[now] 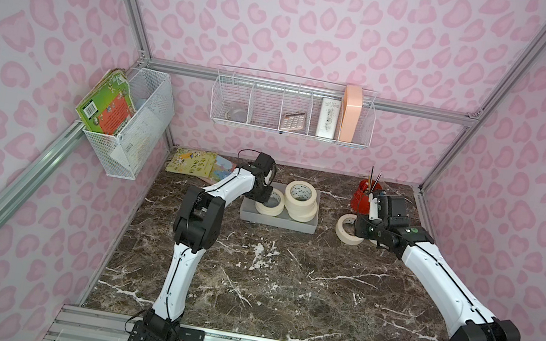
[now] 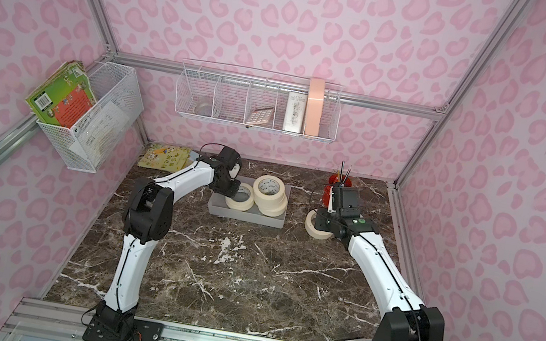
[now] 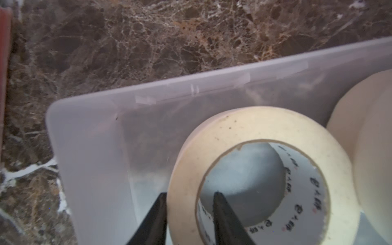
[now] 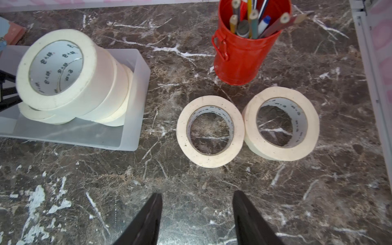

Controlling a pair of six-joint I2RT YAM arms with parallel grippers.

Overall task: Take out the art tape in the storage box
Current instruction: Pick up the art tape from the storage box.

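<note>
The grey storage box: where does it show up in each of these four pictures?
Both top views: storage box near the centre, just below the middle.
Left wrist: fills the lower half, rounded corner at left.
Right wrist: upper left, cut by the edge.
Shared landmark: the leaning stack of tape rolls inside it.

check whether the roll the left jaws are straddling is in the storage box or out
In. The roll sits inside the storage box walls, the box floor showing through its core.
</note>
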